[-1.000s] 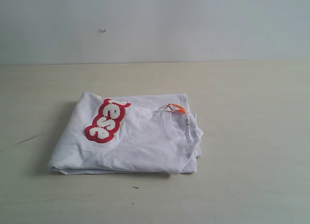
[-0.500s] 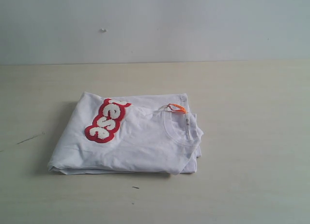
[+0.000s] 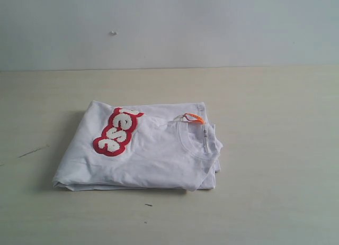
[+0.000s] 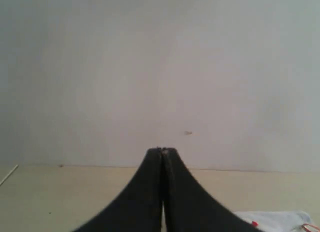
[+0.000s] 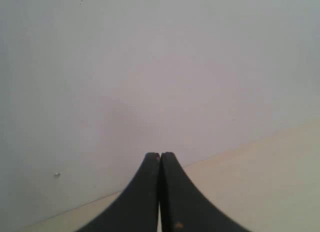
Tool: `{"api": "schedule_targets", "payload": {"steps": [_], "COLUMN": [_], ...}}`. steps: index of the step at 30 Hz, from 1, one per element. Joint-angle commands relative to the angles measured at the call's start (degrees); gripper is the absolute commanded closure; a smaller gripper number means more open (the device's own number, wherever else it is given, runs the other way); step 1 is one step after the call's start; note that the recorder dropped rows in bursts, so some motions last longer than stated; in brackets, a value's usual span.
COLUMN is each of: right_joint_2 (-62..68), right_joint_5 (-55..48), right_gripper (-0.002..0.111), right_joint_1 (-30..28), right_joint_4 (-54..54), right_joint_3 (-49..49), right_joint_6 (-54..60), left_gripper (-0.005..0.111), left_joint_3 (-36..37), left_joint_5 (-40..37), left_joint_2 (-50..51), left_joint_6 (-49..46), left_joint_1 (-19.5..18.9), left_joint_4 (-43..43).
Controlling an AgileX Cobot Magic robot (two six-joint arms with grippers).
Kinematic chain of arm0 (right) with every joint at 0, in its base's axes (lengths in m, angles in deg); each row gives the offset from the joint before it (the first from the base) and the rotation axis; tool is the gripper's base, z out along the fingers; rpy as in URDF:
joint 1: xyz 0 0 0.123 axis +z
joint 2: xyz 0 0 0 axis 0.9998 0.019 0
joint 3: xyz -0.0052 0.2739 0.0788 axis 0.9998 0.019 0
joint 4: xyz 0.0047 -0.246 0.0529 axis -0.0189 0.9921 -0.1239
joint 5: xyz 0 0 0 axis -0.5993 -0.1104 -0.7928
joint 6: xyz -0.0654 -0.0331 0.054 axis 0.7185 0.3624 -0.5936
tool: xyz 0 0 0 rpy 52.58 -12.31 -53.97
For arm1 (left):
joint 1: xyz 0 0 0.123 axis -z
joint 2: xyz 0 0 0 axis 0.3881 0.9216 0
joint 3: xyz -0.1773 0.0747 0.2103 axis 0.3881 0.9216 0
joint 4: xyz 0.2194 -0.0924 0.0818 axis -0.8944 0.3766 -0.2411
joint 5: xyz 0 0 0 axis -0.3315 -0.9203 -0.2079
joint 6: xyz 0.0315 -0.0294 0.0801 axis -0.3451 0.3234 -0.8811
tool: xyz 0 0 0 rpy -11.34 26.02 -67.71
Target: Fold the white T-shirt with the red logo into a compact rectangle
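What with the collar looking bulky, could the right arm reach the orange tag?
Probably yes: the orange tag lies exposed atop the T-shirt, nothing over it, though the right end effector is shut.

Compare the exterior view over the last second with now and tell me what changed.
Nothing visibly changed. The white T-shirt lies folded on the table exactly as before, with the red logo facing up and the orange neck tag at the collar.
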Motion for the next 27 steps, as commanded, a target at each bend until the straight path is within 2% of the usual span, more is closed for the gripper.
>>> {"api": "schedule_targets", "payload": {"steps": [1,10,16,25,27], "right_joint_2": [-0.2,-0.2,-0.2,-0.2,-0.2], "right_joint_5": [-0.1,-0.1,-0.1,-0.1,-0.1], "right_gripper": [0.108,0.108,0.108,0.108,0.108], "right_joint_1": [-0.3,-0.3,-0.3,-0.3,-0.3], "right_joint_4": [-0.2,-0.2,-0.2,-0.2,-0.2], "right_joint_3": [0.3,0.3,0.3,0.3,0.3], "right_joint_6": [0.0,0.0,0.0,0.0,0.0], "left_gripper": [0.107,0.107,0.107,0.107,0.107], "left_joint_3": [0.7,10.4,17.4,23.8,23.8], "left_joint_5": [3.6,17.6,23.7,30.0,28.1], "left_joint_2": [-0.2,-0.2,-0.2,-0.2,-0.2], "left_joint_6": [0.0,-0.2,-0.2,-5.6,-6.5], "left_joint_1": [-2.7,-3.7,-3.7,-3.7,-3.7], "left_joint_4": [0.3,-3.3,-6.1,-6.2,-6.2]}}
